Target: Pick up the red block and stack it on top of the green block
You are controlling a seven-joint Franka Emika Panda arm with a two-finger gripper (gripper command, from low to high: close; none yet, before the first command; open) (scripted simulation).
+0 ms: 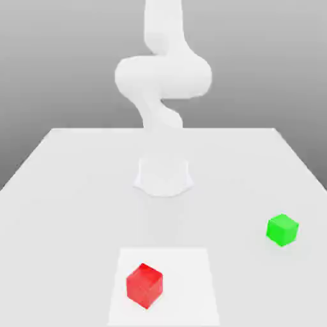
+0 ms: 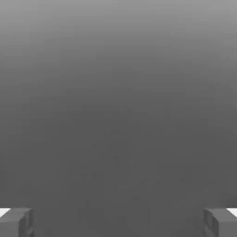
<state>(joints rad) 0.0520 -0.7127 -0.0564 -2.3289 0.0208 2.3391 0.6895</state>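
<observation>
Red block (image 1: 144, 285) is sitting on the table (image 1: 57, 191) near the front edge, slightly toward the exterior view's left, turned so one vertical edge is facing the camera. It is a cube, so no long axis. Green block (image 1: 281, 230) is resting farther back, toward the exterior view's right, well apart from red, similarly rotated. Arm (image 1: 163, 76) is standing at the far centre. Gripper (image 2: 118, 222) fingers (image 2: 16, 222) are standing wide apart, holding nothing.
</observation>
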